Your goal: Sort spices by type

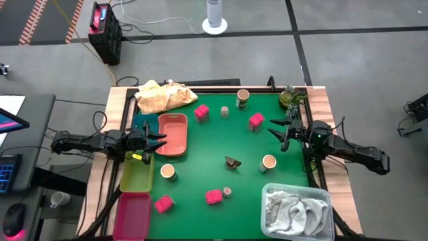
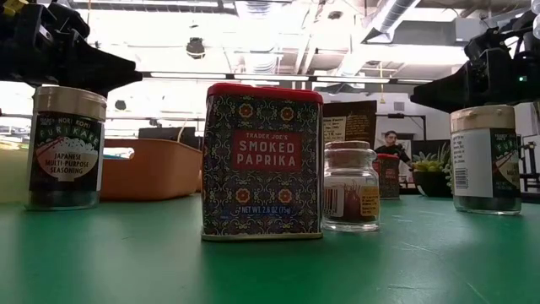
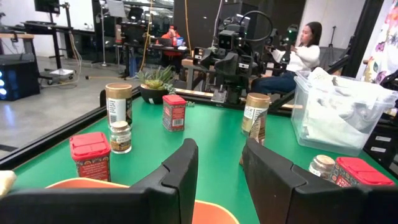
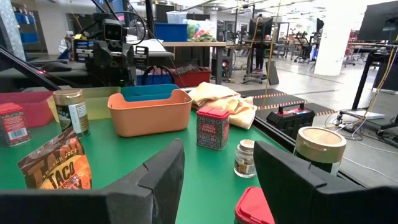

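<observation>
Both arms hover at the mat's side edges, jaws parted on nothing.

In the high view the left gripper (image 1: pixel 159 139) sits at the left edge over the salmon tray (image 1: pixel 172 134), fingers apart and empty; the right gripper (image 1: pixel 277 131) waits at the right edge, parted wider, holding nothing. The spices lie scattered across the green mat (image 1: pixel 200 171): red paprika tins (image 1: pixel 213 197), tan-lidded jars (image 1: pixel 268 163), small glass jars (image 1: pixel 225 112), a dark taco packet (image 1: pixel 232 162) at centre. Open mat remains left of that packet.
</observation>
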### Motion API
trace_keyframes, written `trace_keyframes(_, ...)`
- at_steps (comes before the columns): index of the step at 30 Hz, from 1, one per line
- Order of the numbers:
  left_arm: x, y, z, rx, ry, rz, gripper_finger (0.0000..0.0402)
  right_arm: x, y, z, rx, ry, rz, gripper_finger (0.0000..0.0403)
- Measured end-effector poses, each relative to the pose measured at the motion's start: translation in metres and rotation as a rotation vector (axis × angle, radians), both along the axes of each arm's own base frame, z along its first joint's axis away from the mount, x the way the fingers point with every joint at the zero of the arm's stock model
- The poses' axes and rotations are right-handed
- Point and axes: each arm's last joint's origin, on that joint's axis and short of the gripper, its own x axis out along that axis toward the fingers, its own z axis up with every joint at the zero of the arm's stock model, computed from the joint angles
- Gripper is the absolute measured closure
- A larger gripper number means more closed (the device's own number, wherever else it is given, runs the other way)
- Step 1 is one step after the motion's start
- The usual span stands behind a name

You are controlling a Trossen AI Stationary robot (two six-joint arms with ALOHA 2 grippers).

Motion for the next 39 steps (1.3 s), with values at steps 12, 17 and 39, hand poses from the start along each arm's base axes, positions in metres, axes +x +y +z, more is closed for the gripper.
trace_keyframes(12,0.000,0.000,0.004,0.023,-0.042,0.001,0.0284,0.000,0.000,0.000,0.000,0.000,0.000,0.0180)
trace_keyframes(17,-0.001,0.000,0.011,0.000,-0.127,0.005,0.0284,0.000,0.000,0.000,0.000,0.000,0.000,0.0180)
trace_keyframes(39,-0.003,0.001,0.020,-0.081,-0.230,0.024,0.0284,0.000,0.000,0.000,0.000,0.000,0.000,0.0180)
